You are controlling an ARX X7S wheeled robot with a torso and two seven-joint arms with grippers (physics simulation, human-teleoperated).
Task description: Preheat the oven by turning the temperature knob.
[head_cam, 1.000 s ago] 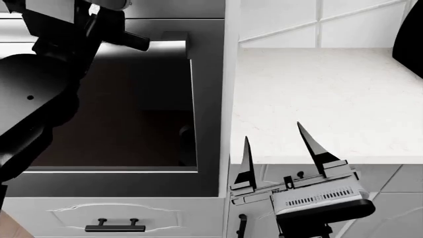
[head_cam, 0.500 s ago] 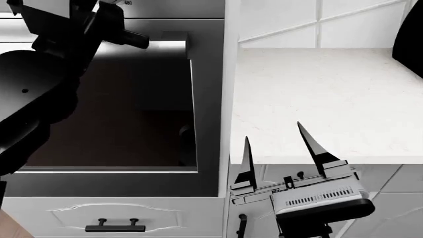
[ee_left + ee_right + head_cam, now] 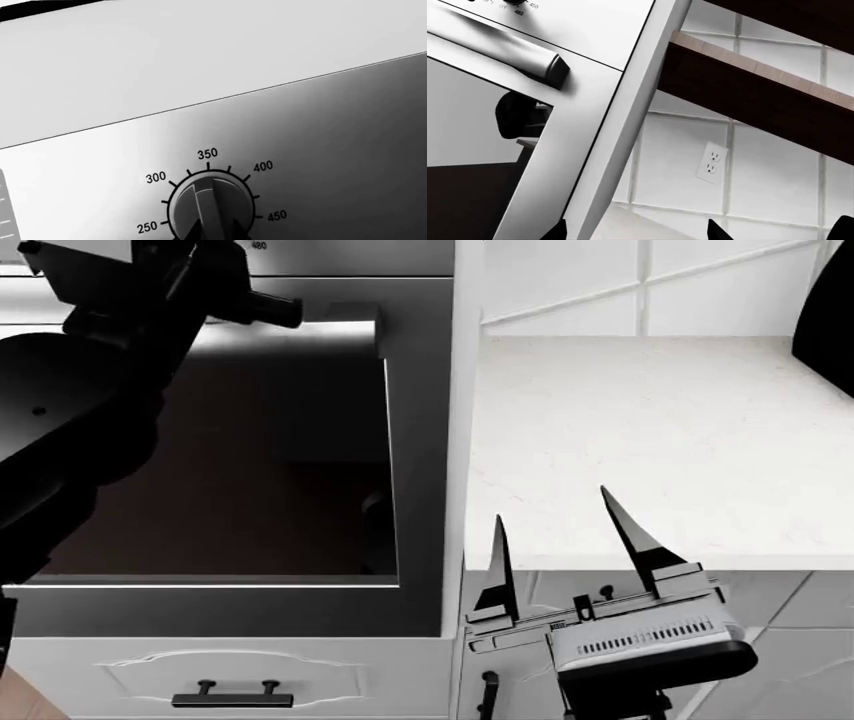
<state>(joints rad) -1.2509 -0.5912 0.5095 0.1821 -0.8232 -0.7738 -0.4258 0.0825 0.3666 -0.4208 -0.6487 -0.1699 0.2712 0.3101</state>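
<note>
The oven has a dark glass door and a silver bar handle; it also shows in the right wrist view. In the left wrist view the temperature knob sits in a dial marked 250 to 450, its ridge pointing near 350. My left gripper is closed narrowly, with its dark fingertips on either side of the ridge. In the head view the left arm hides the knob. My right gripper is open and empty at the counter's front edge.
A white counter lies right of the oven, with a dark object at its far right. A white drawer with a black handle sits below the oven. A tiled wall with an outlet and a wooden shelf stand behind.
My left arm has shifted up and to the left across the oven front. The right arm has not moved.
</note>
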